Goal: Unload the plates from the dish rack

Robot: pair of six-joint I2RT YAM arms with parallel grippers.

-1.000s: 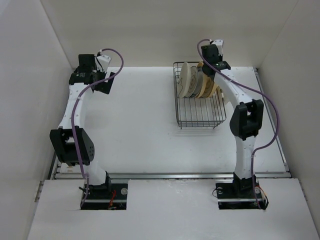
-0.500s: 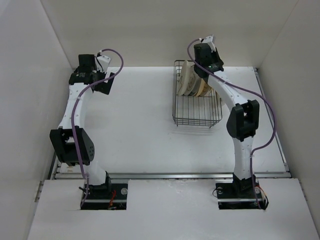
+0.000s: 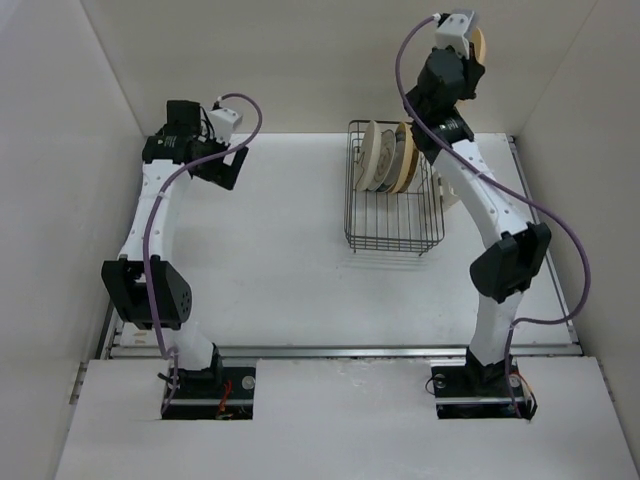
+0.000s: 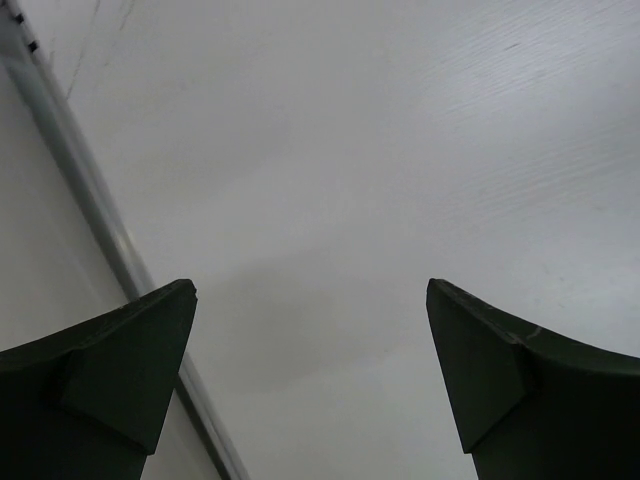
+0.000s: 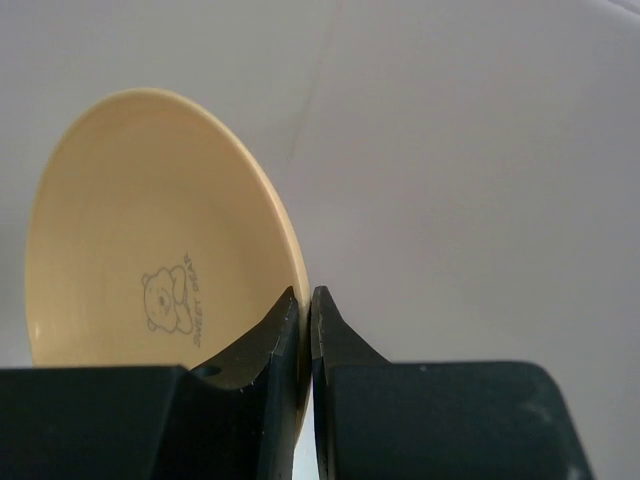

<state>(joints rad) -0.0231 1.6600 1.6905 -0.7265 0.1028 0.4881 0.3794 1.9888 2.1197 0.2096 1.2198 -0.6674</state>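
We see the right tool (image 5: 303,297) pinching the rim of a pale yellow plate (image 5: 150,250) printed with a small bear. Its jaws are closed to a sliver on the edge, and the plate is held upright in the air, clear of the black wire dish rack (image 3: 395,232). Five more plates (image 3: 385,158) stand on edge at the rack's far end on the counter (image 3: 280,230), while our left tool (image 4: 310,290) hangs spread wide, gripping nothing, well to the left.
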